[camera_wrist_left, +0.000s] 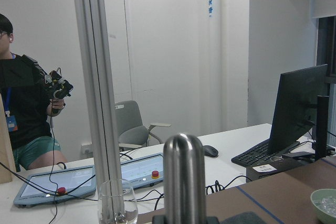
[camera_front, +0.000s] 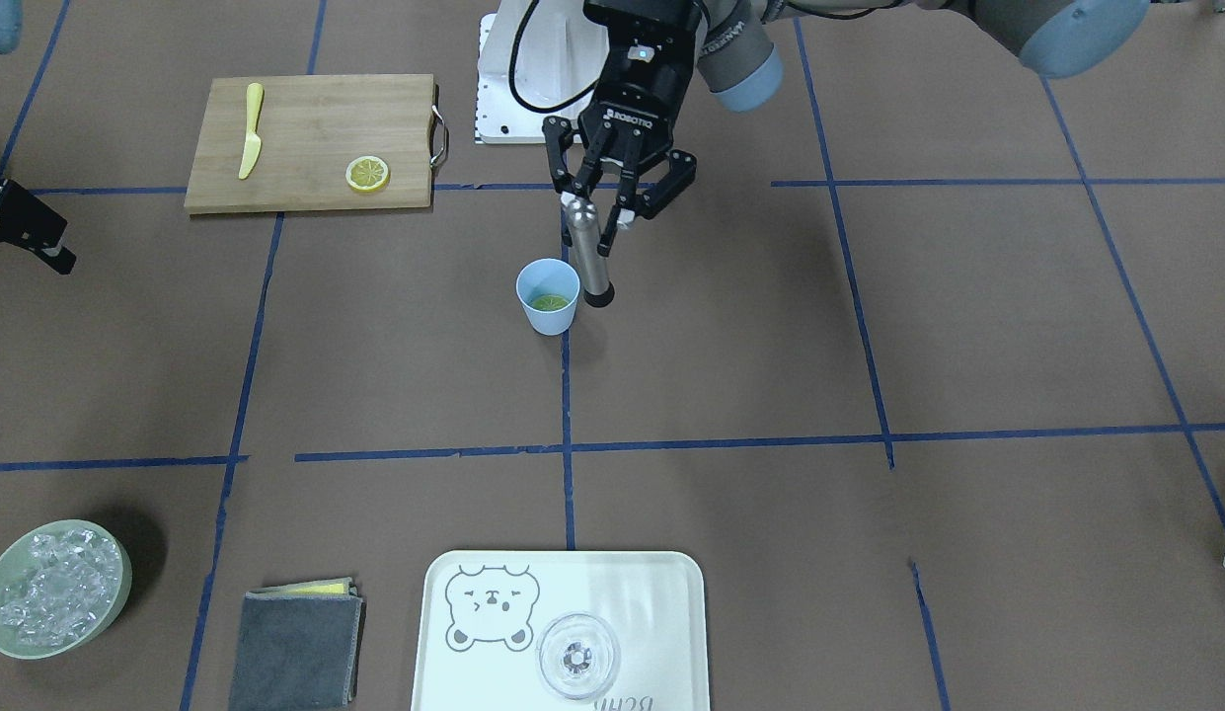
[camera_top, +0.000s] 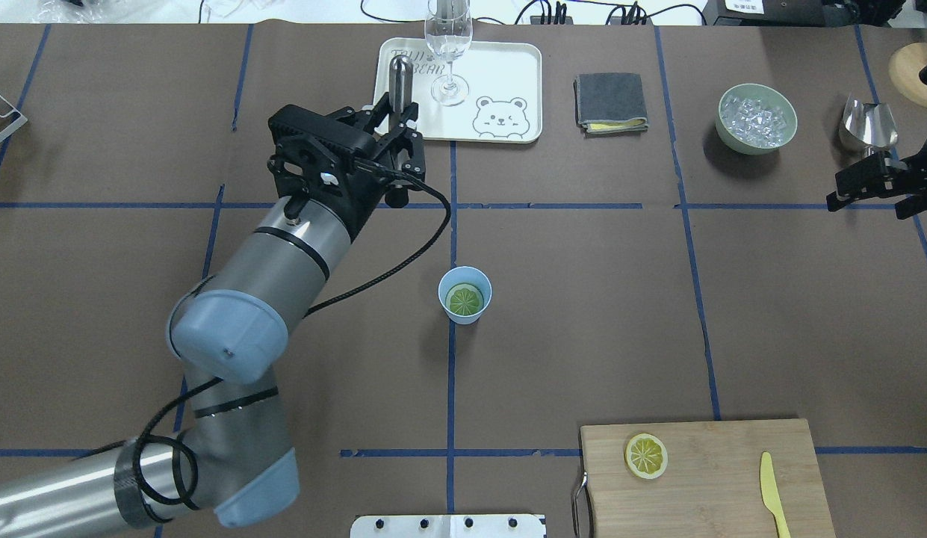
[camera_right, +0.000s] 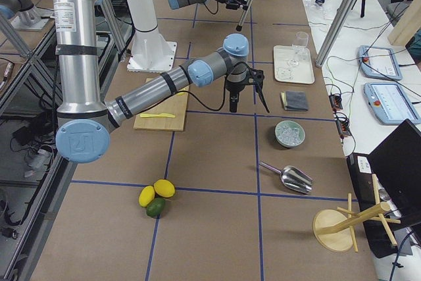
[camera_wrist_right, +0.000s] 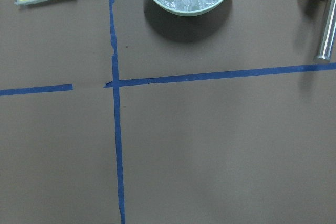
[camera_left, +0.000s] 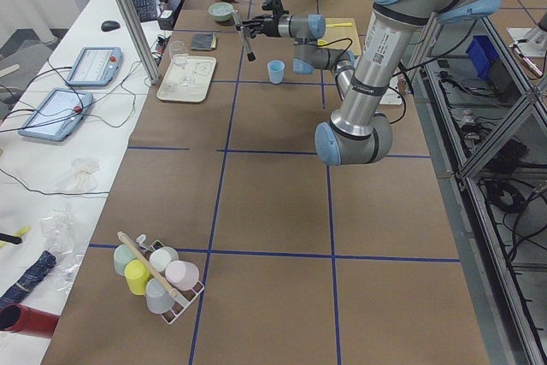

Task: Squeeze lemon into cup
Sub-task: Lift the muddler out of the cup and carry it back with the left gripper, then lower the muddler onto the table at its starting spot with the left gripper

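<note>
Here blue tape (camera_top: 568, 205) grids the perhaps-papered brown table (camera_top: 583, 314) under the cup (camera_top: 464, 317).

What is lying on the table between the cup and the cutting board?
Nothing: in the overhead view, only bare brown table with blue tape lines lies between the cup and the cutting board.
</note>
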Motion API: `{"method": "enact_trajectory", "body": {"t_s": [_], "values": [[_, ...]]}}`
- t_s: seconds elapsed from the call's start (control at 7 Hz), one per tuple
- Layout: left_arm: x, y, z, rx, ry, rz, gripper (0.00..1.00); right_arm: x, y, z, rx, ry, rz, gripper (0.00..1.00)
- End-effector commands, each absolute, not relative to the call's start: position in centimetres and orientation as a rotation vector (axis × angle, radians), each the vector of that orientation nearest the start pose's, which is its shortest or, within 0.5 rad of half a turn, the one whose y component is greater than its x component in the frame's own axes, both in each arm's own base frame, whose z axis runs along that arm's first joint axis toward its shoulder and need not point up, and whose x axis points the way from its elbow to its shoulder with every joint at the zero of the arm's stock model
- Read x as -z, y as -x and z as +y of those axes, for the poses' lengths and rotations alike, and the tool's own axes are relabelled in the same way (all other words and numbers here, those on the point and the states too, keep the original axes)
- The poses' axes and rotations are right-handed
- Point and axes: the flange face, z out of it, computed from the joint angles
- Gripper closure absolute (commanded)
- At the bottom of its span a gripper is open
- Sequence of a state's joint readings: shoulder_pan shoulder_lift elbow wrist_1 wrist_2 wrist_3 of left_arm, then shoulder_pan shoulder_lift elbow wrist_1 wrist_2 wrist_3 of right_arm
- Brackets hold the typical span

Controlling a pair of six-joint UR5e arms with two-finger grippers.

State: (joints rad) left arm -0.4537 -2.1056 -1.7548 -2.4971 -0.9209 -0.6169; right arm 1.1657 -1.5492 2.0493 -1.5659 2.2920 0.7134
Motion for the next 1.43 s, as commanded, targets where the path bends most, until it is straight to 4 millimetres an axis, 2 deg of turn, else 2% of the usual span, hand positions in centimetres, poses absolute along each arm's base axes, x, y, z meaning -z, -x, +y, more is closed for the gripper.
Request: {"method": "enact_trajectory", "body": {"t_s": [0.0, 0.14, 0.43, 0.57, 0.71, 0.86, 1.0, 1.14, 1.29], "values": [[-24.0, -39.8, -48.8, -0.03, -1.159, 0.806, 1.0, -41.9, 12.5, -46.3, -0.11, -0.032, -0.85, 0.0], [-27.3, -37.2, -50.5, -0.1, -1.04, 0.809, 1.0, -42.0, 12.5, -46.3, -0.11, -0.031, -0.849, 0.0], [-32.1, -31.6, -54.5, -0.198, -0.668, 0.836, 1.0, -41.9, 12.5, -46.3, -0.11, -0.032, -0.85, 0.0], [-34.3, -30.8, -55.7, -0.152, -0.558, 0.798, 1.0, -41.9, 12.5, -46.3, -0.11, -0.032, -0.85, 0.0], [-37.3, -31.1, -55.9, -0.123, -0.422, 0.744, 1.0, -41.9, 12.5, -46.3, -0.11, -0.032, -0.85, 0.0], [-40.9, -30.8, -55.4, -0.073, -0.269, 0.67, 1.0, -41.9, 12.5, -46.3, -0.109, -0.033, -0.85, 0.0], [-43.5, -31.0, -54.7, -0.058, -0.166, 0.67, 1.0, -41.9, 12.4, -46.3, -0.11, -0.035, -0.849, 0.0], [-45.8, -29.4, -55.1, -0.024, -0.104, 0.651, 1.0, -41.8, 12.2, -46.3, -0.113, -0.037, -0.85, 0.0], [-49.0, -26.2, -56.8, 0.052, 0.001, 0.626, 1.0, -41.7, 12.2, -46.3, -0.114, -0.039, -0.851, 0.0]]}}
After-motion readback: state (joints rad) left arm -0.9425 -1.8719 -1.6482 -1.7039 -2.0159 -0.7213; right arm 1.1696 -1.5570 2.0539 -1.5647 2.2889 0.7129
